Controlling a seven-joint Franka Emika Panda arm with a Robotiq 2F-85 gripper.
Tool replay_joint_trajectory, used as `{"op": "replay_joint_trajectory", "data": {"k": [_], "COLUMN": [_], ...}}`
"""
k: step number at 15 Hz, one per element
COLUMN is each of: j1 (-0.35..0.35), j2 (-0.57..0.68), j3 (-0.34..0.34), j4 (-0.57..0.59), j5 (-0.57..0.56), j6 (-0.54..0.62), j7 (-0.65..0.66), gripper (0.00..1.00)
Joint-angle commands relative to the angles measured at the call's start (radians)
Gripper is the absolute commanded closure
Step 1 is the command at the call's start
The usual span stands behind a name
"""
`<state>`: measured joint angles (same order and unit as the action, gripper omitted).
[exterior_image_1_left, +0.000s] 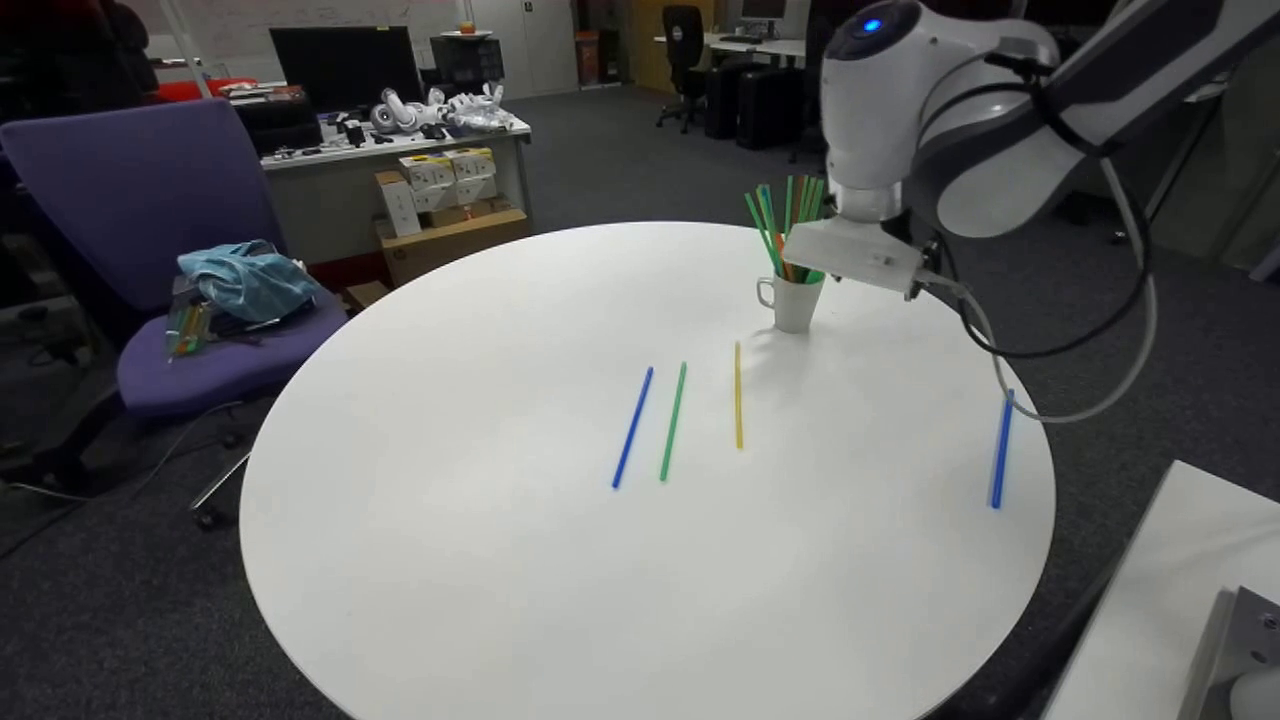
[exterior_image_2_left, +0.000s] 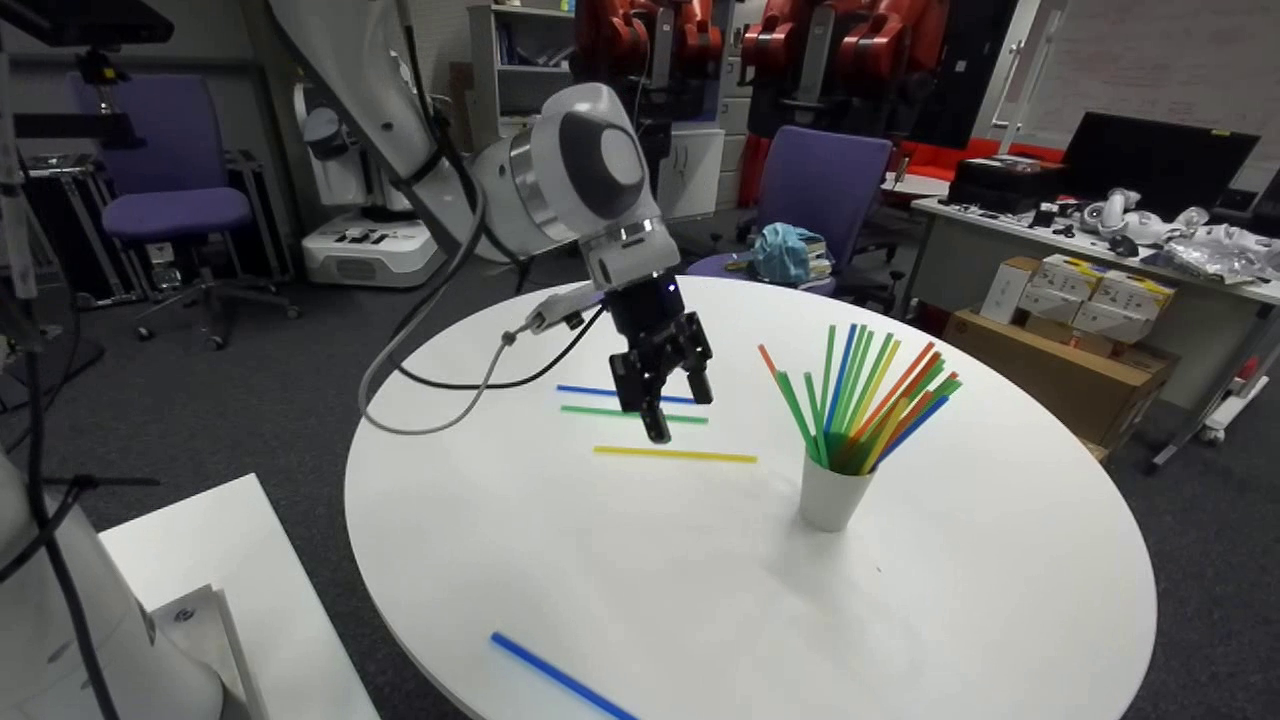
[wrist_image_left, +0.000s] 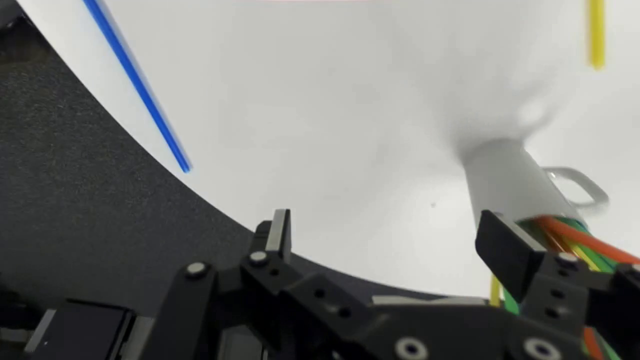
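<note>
My gripper hangs above the round white table with its jaws wide apart and nothing between them. A white mug stands upright, packed with coloured straws; it is nearest the gripper. In the wrist view the right finger overlaps the mug's edge, though an exterior view shows a gap. Loose on the table lie a yellow straw, a green straw, a blue straw and another blue straw close to the edge. The fingers are visible in that exterior view.
A hose and black cable loop from the wrist. The table's rim curves near the far blue straw. A purple chair with a blue cloth stands beside the table. Behind it is a desk with boxes. A white stand carries the arm's base.
</note>
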<state>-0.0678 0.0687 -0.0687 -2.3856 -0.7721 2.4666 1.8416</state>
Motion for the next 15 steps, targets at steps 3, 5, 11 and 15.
{"op": "replay_joint_trajectory", "data": {"k": [3,5,11,15], "j1": [-0.055,-0.049,0.015,0.014], "j2": [0.008,0.046,0.072,0.076], "j3": [-0.035,-0.025,-0.075,-0.071], "j4": [-0.224,-0.259,-0.238,-0.236], "j5": [0.182,0.312,0.324,0.340], "j6": [0.264,0.298,0.262,0.260], "j7": [-0.350,-0.508,-0.490,-0.501], "gripper": [0.00,0.00,0.00,0.00]}}
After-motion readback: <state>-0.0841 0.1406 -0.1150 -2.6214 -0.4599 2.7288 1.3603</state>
